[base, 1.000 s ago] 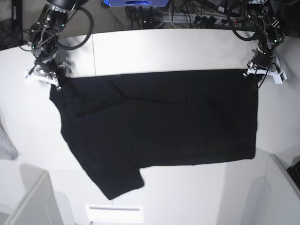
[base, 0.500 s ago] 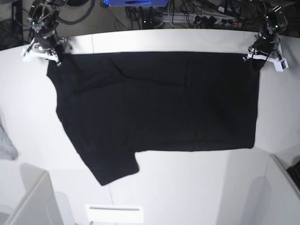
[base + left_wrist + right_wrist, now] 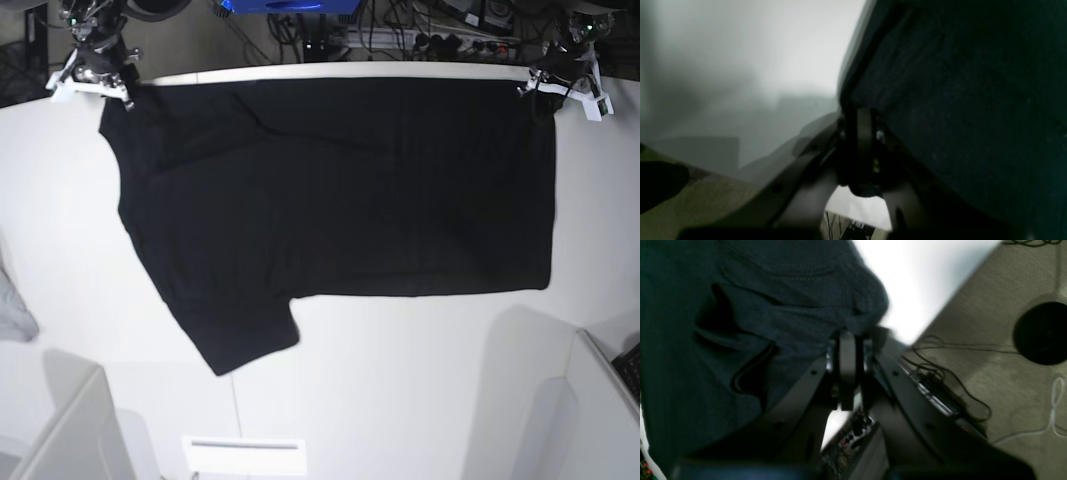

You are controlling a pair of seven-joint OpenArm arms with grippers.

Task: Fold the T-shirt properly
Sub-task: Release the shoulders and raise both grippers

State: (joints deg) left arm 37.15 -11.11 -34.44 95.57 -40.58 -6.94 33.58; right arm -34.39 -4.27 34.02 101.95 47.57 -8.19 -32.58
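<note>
The black T-shirt [image 3: 330, 190] hangs spread wide between my two grippers over the white table [image 3: 420, 380], one sleeve drooping at the lower left. No print shows. My right gripper [image 3: 95, 82], at the far left, is shut on one top corner; in the right wrist view the jaws [image 3: 847, 340] pinch bunched dark fabric [image 3: 740, 323]. My left gripper [image 3: 558, 88], at the far right, is shut on the other top corner; in the left wrist view the fabric [image 3: 957, 100] drapes from the shut jaws [image 3: 862, 113].
A small grey cloth [image 3: 12, 300] lies at the table's left edge. Cables and equipment [image 3: 400, 30] run behind the far edge. A white box corner [image 3: 70, 420] stands at the front left and a white label [image 3: 245, 452] at the front edge.
Both grippers have moved away toward the table's far edge, carrying the T-shirt's top edge with them. The whole shirt has shifted farther back and stays stretched between them.
</note>
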